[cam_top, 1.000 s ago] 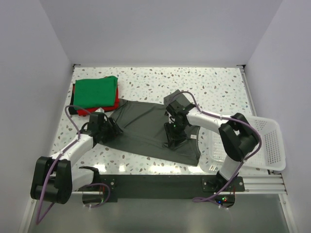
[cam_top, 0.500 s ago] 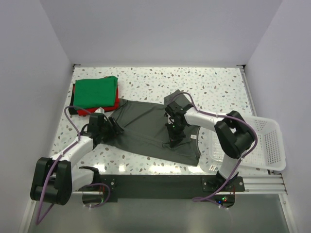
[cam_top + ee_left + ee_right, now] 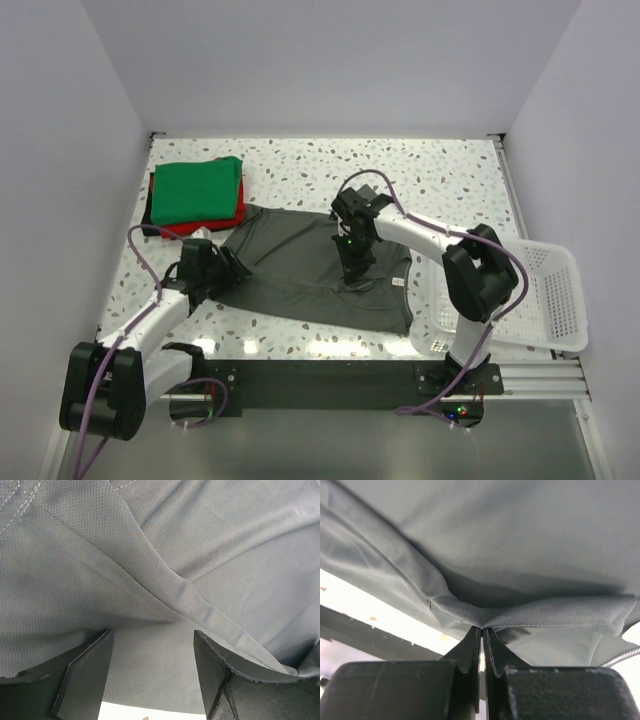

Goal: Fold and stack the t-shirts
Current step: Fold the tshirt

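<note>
A large dark charcoal-grey t-shirt (image 3: 295,275) lies spread across the middle of the table. A bright green t-shirt (image 3: 195,190), folded, rests on a folded red t-shirt (image 3: 212,224) at the far left. My right gripper (image 3: 352,262) is over the grey shirt's right half. In the right wrist view the right gripper (image 3: 482,629) is shut, pinching a ridge of grey cloth (image 3: 530,615). My left gripper (image 3: 232,268) is at the shirt's left edge. The left wrist view shows the left gripper (image 3: 152,636) open, its fingers (image 3: 90,665) set apart over the grey cloth (image 3: 150,570).
A white mesh basket (image 3: 560,300) sits at the right edge of the speckled table (image 3: 420,170), beside the right arm's base. Grey walls close in the left, far and right sides. A black rail (image 3: 320,375) runs along the near edge.
My right gripper has shut on the grey cloth and drawn it a little toward the far side. The left arm has shifted slightly, its gripper staying open at the shirt's left edge.
</note>
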`<state>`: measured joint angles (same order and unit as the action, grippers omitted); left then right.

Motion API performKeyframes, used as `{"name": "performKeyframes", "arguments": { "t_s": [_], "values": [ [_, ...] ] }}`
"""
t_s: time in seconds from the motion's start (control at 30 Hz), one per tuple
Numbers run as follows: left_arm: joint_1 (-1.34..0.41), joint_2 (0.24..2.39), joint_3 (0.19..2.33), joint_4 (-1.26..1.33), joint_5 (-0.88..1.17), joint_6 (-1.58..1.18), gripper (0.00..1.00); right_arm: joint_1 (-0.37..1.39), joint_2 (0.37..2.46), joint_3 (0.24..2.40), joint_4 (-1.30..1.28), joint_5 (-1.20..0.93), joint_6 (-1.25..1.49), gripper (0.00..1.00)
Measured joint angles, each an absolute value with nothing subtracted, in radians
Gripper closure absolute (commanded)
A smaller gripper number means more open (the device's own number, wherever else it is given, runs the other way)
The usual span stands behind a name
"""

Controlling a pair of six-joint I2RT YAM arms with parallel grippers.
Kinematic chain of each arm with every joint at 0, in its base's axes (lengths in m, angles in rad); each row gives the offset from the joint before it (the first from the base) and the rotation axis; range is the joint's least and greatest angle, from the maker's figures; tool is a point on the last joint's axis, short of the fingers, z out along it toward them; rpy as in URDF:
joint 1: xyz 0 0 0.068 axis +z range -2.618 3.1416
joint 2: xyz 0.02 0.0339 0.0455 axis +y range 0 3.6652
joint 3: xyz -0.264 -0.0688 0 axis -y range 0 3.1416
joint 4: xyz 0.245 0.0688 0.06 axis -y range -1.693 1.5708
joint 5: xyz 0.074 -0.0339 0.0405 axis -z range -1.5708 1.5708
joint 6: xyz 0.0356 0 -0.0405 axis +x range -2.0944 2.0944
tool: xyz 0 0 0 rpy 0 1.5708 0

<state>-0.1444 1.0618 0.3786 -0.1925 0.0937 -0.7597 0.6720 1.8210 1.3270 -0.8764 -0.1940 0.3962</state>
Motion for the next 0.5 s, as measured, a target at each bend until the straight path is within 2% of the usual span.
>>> {"name": "performKeyframes", "arguments": {
  "t_s": [0.2, 0.5],
  "values": [
    [-0.144, 1.053, 0.378, -0.208, 0.093, -0.762, 0.29, 0.672, 1.945, 1.432, -0.925, -0.173, 0.353, 0.9],
    [-0.144, 1.053, 0.378, -0.208, 0.091, -0.767, 0.29, 0.672, 1.956, 1.49, -0.965, -0.147, 0.332, 0.85]
  ]
}}
